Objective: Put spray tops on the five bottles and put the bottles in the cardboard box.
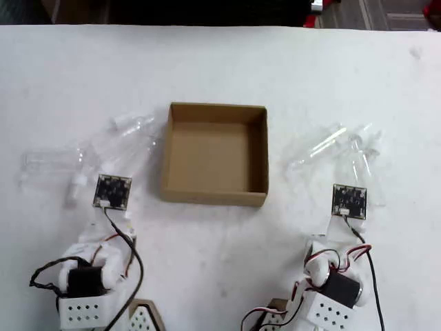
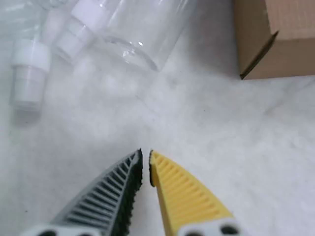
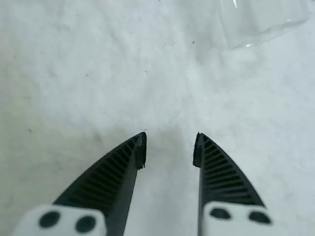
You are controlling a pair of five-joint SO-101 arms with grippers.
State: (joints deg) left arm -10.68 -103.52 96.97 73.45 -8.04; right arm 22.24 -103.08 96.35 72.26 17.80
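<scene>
Bottling job, opening moment: I am resting both arms at the near edge of the table (image 1: 220, 69), with the cardboard box (image 1: 212, 196) sitting open and empty between them. My left fingers (image 2: 184, 191) are pressing all but together, gripping nothing, just above the bare surface. My right fingers (image 3: 221, 172) are standing parted, also empty.

The clear bottles are lying on their sides in two loose clusters, one (image 1: 127, 141) just beside the box on my left, the other (image 1: 334, 148) a little off its right wall. None is in the box, so I am judging the step in hand to be the first pickup.

To do it well, I am reckoning the left fingers must spread before coming down over a piece. They should close across a narrow neck or top rather than the slippery round body. One arm should then steady the bottle while the other seats the top.

The left wrist view is supplying what the high view leaves vague: a white top (image 2: 29, 73) near a bottle's end (image 2: 142, 49), though I cannot tell whether it is fitted. The right wrist view is adding another bottle's end (image 3: 261, 19) ahead of my right fingers.
</scene>
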